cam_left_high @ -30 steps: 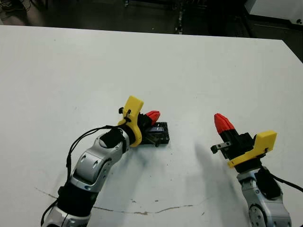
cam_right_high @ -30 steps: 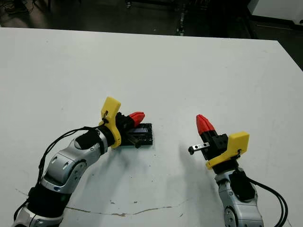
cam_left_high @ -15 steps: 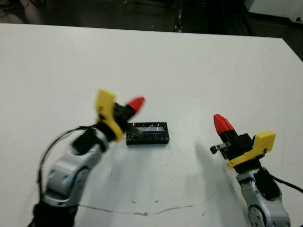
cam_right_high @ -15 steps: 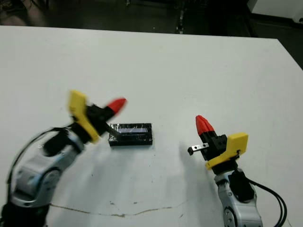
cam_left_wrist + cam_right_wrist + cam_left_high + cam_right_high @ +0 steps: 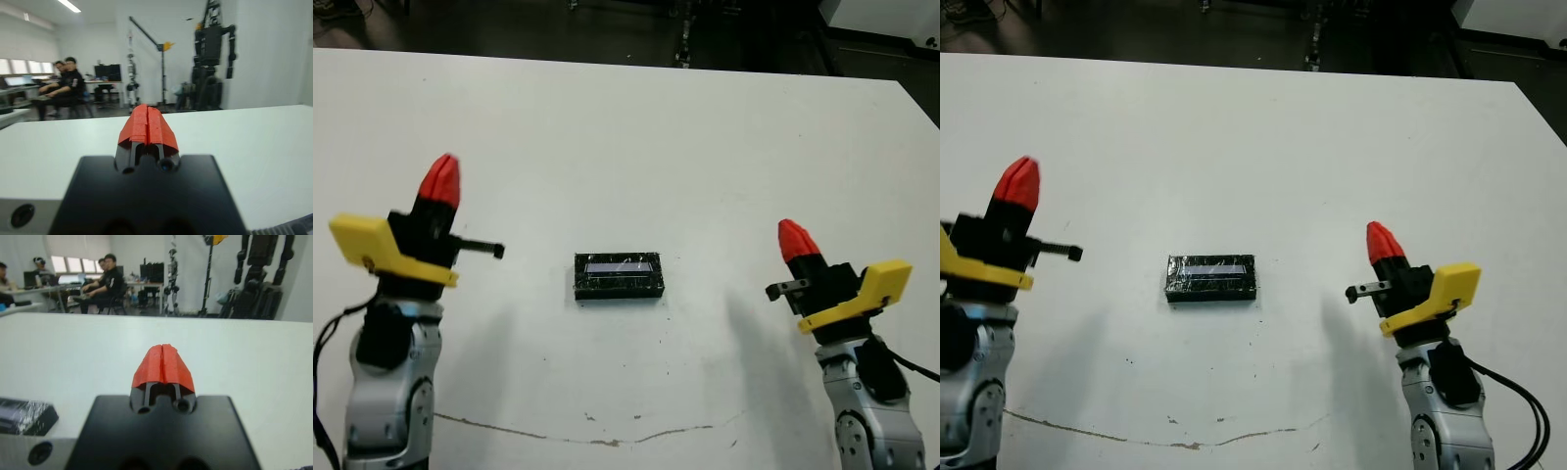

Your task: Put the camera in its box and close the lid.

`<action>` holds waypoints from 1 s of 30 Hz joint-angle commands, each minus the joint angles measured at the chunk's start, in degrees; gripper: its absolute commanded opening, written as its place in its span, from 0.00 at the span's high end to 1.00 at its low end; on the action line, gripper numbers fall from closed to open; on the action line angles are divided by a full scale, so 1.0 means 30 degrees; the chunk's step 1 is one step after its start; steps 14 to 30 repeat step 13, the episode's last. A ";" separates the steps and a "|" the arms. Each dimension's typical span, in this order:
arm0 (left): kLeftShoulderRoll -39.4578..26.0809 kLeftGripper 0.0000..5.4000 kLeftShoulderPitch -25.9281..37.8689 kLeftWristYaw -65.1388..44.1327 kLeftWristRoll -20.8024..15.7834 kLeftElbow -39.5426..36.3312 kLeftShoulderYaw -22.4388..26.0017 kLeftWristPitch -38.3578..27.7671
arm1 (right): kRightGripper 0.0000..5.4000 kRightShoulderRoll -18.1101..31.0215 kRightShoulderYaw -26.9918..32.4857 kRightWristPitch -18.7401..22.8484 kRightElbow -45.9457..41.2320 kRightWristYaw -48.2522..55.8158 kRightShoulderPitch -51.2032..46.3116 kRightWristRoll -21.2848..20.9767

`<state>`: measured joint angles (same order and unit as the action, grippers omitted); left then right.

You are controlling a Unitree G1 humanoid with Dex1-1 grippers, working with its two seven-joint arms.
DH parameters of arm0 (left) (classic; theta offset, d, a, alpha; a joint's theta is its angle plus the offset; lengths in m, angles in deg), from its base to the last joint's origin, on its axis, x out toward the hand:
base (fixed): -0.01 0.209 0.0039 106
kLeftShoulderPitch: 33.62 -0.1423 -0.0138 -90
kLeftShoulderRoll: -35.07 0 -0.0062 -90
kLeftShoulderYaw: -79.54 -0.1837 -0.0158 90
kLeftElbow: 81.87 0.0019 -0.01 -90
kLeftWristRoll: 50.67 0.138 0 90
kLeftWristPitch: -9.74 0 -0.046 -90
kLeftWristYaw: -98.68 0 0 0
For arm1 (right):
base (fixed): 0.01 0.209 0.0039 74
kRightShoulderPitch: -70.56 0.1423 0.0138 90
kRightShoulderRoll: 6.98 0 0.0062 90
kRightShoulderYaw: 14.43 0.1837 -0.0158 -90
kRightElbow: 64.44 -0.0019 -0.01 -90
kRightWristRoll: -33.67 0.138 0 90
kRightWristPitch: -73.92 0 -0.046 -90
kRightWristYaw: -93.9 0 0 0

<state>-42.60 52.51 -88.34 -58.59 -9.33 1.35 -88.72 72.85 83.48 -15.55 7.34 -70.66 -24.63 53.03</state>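
No text, label, brand, number or sign can be read in any of the views. The lid (image 5: 618,276) shows only a pale strip along its shiny crinkled top, with no lettering that can be made out, and the bench (image 5: 656,147) carries no markings beyond scuffs. The screens in the room beyond the bench in the wrist views are too small and blurred to read.
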 commanded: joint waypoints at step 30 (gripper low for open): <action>0.0473 1.00 -0.0729 0.0598 0.0721 0.2609 -0.0990 -0.2047 | 1.00 -0.0814 -0.0149 0.0132 -0.0522 -0.1900 0.0270 -0.0257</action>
